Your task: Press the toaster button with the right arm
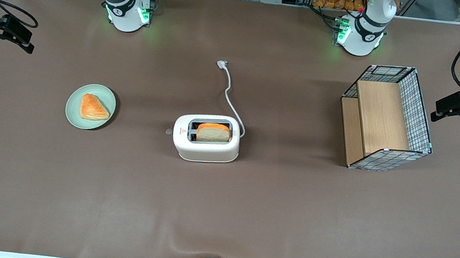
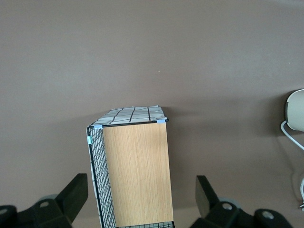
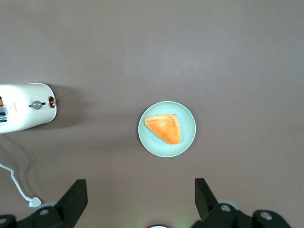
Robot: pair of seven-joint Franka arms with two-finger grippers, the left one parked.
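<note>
The white toaster (image 1: 205,145) stands mid-table with a bread slice (image 1: 213,132) in one slot. Its small grey button (image 1: 168,131) sticks out of the narrow end face that points toward the working arm's end of the table. The right wrist view shows the toaster (image 3: 26,110) and the grey button (image 3: 36,105) beside a small brown knob (image 3: 52,101). My right gripper (image 1: 15,33) hangs high over the working arm's end of the table, well apart from the toaster. Its fingers stand wide apart in the right wrist view (image 3: 140,190), with nothing between them.
A green plate (image 1: 73,113) with an orange pastry (image 1: 94,107) lies between the gripper and the toaster. The white cord (image 1: 230,92) runs from the toaster to its plug (image 1: 222,63). A wire-and-wood basket (image 1: 387,118) stands toward the parked arm's end.
</note>
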